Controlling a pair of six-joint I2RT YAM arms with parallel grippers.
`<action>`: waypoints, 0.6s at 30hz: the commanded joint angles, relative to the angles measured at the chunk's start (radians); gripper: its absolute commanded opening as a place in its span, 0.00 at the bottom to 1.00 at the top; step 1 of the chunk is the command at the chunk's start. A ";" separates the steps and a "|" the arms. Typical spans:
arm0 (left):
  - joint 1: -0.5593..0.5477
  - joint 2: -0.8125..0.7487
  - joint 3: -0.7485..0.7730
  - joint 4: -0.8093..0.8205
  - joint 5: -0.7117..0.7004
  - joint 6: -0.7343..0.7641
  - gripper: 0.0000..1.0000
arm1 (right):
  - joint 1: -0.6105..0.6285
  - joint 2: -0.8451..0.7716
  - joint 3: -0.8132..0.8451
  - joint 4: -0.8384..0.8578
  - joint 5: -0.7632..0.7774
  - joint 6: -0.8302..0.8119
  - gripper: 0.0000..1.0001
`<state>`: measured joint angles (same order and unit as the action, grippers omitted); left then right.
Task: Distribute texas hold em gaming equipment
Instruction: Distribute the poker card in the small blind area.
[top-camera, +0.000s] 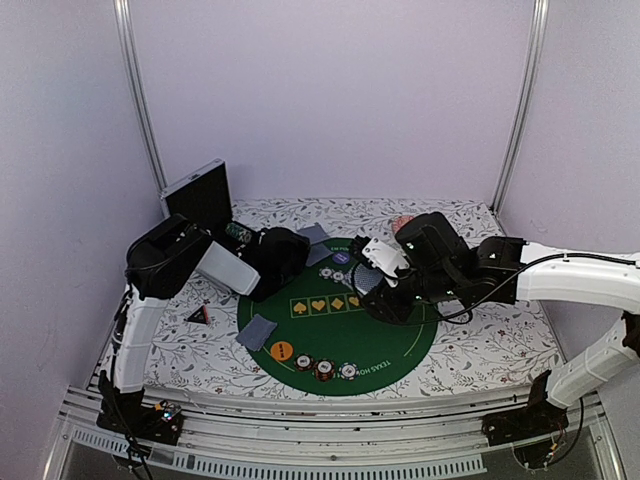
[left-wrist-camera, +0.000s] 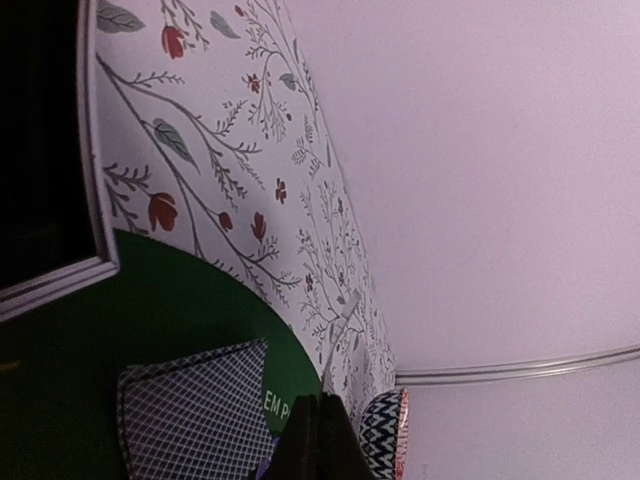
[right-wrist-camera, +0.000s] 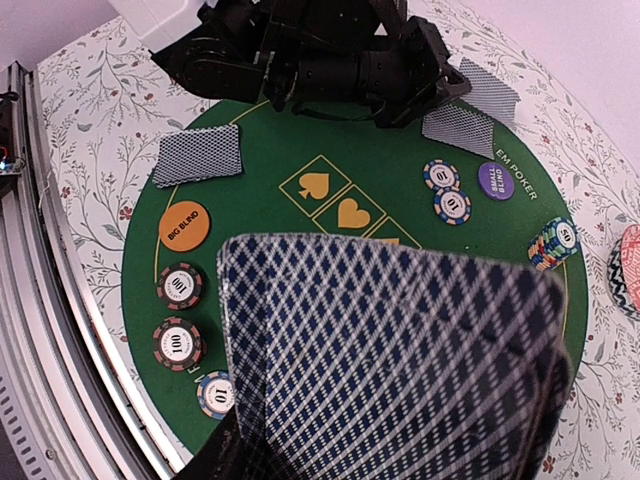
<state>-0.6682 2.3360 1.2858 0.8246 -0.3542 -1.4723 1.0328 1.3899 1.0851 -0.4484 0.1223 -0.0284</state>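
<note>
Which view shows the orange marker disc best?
Right wrist: the orange marker disc lies unobstructed on the green mat, its BIG BLIND lettering legible. Top external shows the disc small, lettering unreadable. Left wrist does not show it.

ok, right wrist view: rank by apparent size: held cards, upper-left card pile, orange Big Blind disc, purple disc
held cards (nearness to the lens inflates them)
upper-left card pile
orange Big Blind disc
purple disc

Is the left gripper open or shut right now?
Shut: in its wrist view the left gripper has both fingertips pressed together, no gap.
</note>
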 joint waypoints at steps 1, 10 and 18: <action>-0.019 0.017 0.012 -0.105 -0.049 -0.074 0.00 | -0.007 -0.045 -0.006 0.000 0.015 0.016 0.43; -0.027 0.040 0.024 -0.121 -0.025 -0.124 0.00 | -0.005 -0.057 -0.012 -0.007 0.021 0.019 0.43; -0.032 0.017 0.031 -0.197 0.016 -0.138 0.31 | -0.006 -0.068 -0.013 -0.010 0.022 0.016 0.43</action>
<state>-0.6857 2.3646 1.2972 0.7097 -0.3656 -1.5940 1.0328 1.3605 1.0847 -0.4583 0.1268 -0.0189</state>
